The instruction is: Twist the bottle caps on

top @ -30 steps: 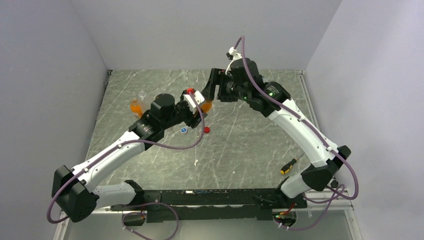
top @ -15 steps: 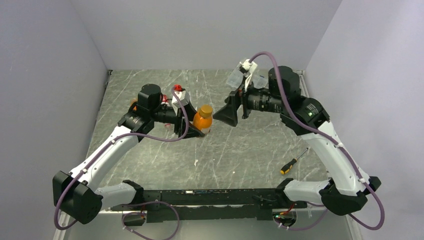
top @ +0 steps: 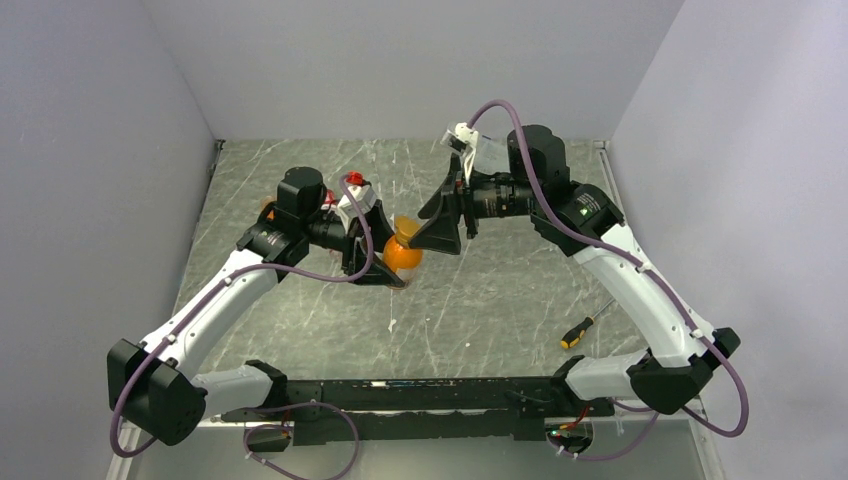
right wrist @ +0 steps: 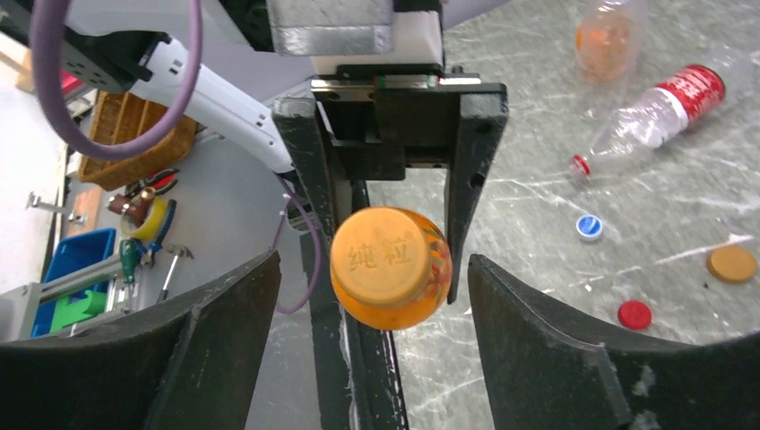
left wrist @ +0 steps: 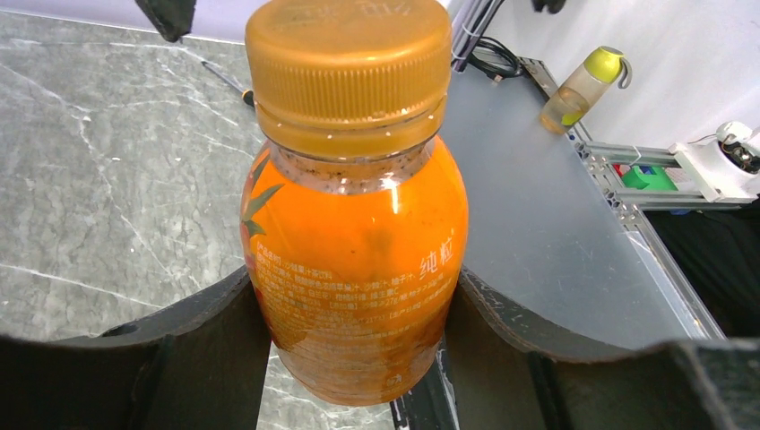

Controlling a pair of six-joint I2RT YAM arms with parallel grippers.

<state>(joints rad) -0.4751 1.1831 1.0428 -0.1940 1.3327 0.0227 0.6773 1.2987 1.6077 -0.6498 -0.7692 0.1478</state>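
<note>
Right hand (top: 422,238) advanced, open — clear gaps flanking cap (right wrist: 381,258); left hand (top: 380,258) clamps orange bottle (left wrist: 358,269)

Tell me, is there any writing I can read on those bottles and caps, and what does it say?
"纯粒": on top of the orange cap, on the orange bottle.
"纯粒": on that bottle's label; the fine print beside it is too small to read.
Red label on the clear bottle: white script, too blurred to read.
The blue cap: white mark, unreadable.
</note>
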